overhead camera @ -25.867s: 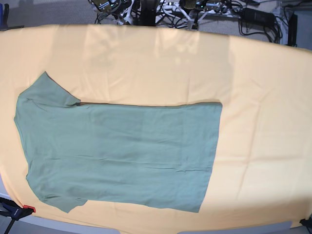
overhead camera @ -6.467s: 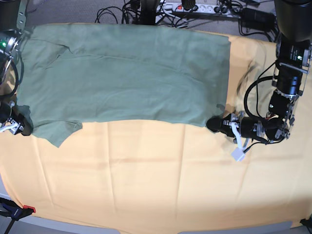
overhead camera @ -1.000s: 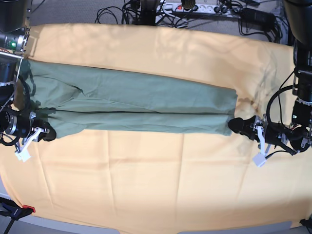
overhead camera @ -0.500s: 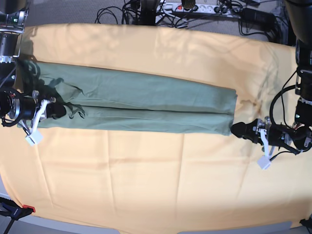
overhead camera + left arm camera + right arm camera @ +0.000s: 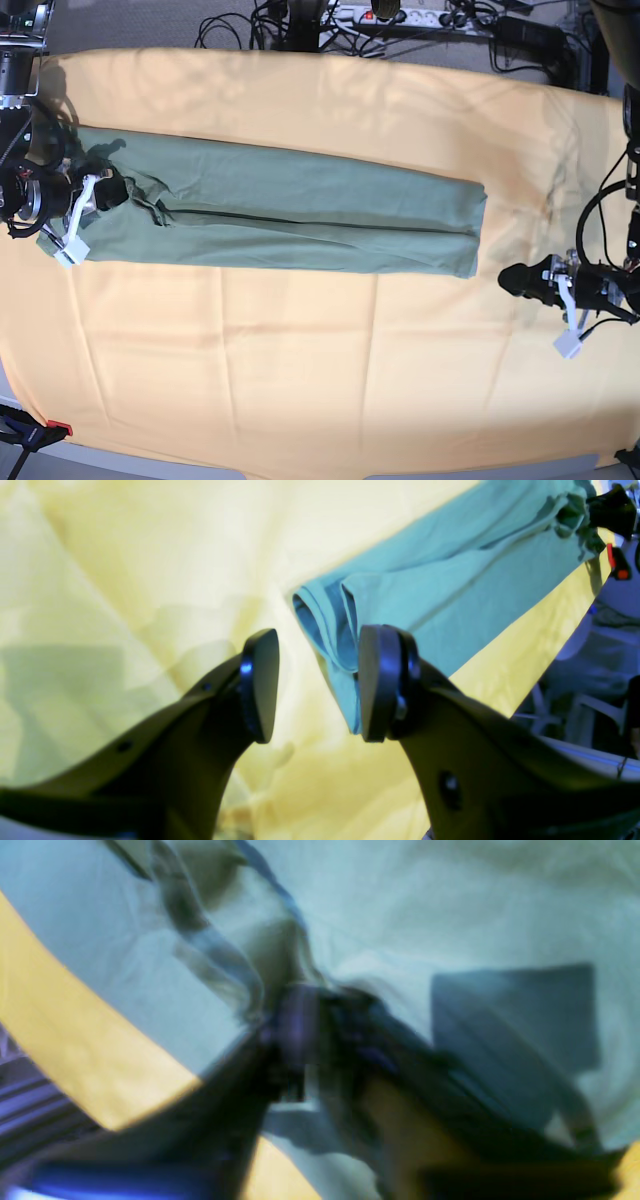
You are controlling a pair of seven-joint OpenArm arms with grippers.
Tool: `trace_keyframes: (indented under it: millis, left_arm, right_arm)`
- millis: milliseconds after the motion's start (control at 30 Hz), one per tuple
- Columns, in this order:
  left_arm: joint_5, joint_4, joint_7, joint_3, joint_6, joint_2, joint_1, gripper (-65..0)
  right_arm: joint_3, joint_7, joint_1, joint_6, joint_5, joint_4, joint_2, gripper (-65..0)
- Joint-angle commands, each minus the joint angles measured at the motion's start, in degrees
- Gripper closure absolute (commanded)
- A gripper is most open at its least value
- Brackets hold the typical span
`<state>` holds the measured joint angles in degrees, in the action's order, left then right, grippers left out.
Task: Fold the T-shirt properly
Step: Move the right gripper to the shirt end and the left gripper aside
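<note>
The sage-green T-shirt (image 5: 300,210) lies folded into a long narrow strip across the yellow-orange table cloth (image 5: 300,370). My right gripper (image 5: 118,190) is at the strip's left end, on bunched, wrinkled fabric by the sleeve. In the blurred right wrist view the gripper (image 5: 300,1040) looks shut on the T-shirt (image 5: 450,915). My left gripper (image 5: 512,279) is above the cloth a little to the right of the strip's right end, apart from it. In the left wrist view it (image 5: 317,685) is open and empty, with the folded end of the shirt (image 5: 450,580) just beyond its fingertips.
Cables and a power strip (image 5: 400,15) lie behind the table's far edge. A red clamp (image 5: 58,430) sits at the front left corner. Bare cloth fills the near half of the table.
My right gripper has moved up. My left gripper has let go of the right end and backed off to the right and nearer.
</note>
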<state>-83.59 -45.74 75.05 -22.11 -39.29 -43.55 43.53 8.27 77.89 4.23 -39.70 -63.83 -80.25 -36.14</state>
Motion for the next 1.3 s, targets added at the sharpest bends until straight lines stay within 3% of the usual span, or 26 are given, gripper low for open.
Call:
trace_keyframes:
  millis: [0, 67, 233, 300, 367, 467, 500, 600, 767, 867, 1033, 1167, 1267]
  left_arm:
    - [-1.4, -0.7, -0.5, 0.5, -0.1, -1.5, 2.6, -28.0]
    - [-1.4, -0.7, -0.5, 0.5, -0.1, -2.1, 3.9, -28.0]
    - [-1.4, -0.7, -0.5, 1.0, -0.1, -4.5, 6.9, -28.0]
    - [-1.4, -0.7, -0.5, 2.9, -0.1, -5.7, 7.2, -28.0]
    - [-1.4, -0.7, -0.4, 6.4, -0.1, -6.8, 7.0, -28.0]
    - [-1.4, -0.7, 0.9, 13.6, -0.1, -8.0, 6.6, -28.0]
    - [-1.4, -0.7, 2.2, 16.1, 0.3, -8.2, 6.6, -28.0]
    - [-1.4, -0.7, 4.6, 23.2, 2.6, -8.2, 5.9, -28.0]
    - [-1.4, -0.7, 4.5, 30.8, 2.7, -8.2, 0.3, -28.0]
    - [-1.4, -0.7, 4.3, 31.9, 2.7, -8.2, -5.1, -28.0]
    - [-1.4, -0.7, 4.2, 31.9, 2.9, -7.0, -11.9, -28.0]
    - [-1.4, -0.7, 2.6, 31.9, 2.8, -5.7, -15.6, -28.0]
    - [-1.4, -0.7, 2.1, 31.9, 2.9, -2.9, -17.7, -28.0]
  right_arm:
    - [0.4, 0.4, 1.0, -0.3, -0.9, -0.9, -2.0, -28.1]
    - [0.4, 1.6, 1.3, -0.3, -4.5, -1.4, -3.5, -34.8]
    - [2.3, 1.2, 1.3, -0.3, -21.2, -4.3, -9.0, -34.5]
    - [4.7, 1.2, 1.3, -0.3, -21.2, -4.3, -9.1, -32.1]
    - [6.7, 1.2, 1.3, -0.3, -21.2, -4.3, -8.2, -23.1]
    - [7.8, 1.2, 1.3, -0.3, -21.2, -4.3, -7.4, -0.6]
    - [7.8, 0.7, 1.3, -0.3, -21.2, -4.3, -7.2, 0.0]
    - [7.9, -3.7, 1.1, -0.3, -15.1, -4.2, -5.5, 0.0]
    - [7.9, -9.0, 1.0, -0.3, -0.2, -3.6, -0.4, 0.0]
    - [7.9, -10.5, -0.2, -0.3, 4.7, -3.5, 2.0, 0.0]
    - [7.9, -17.4, -3.8, -0.3, 16.3, -3.5, 4.7, 0.0]
    - [7.9, -21.8, -7.2, -0.3, 19.9, -3.5, 5.0, 0.0]
    - [7.9, -22.0, -8.6, -0.3, 20.4, -3.5, 5.0, 0.0]
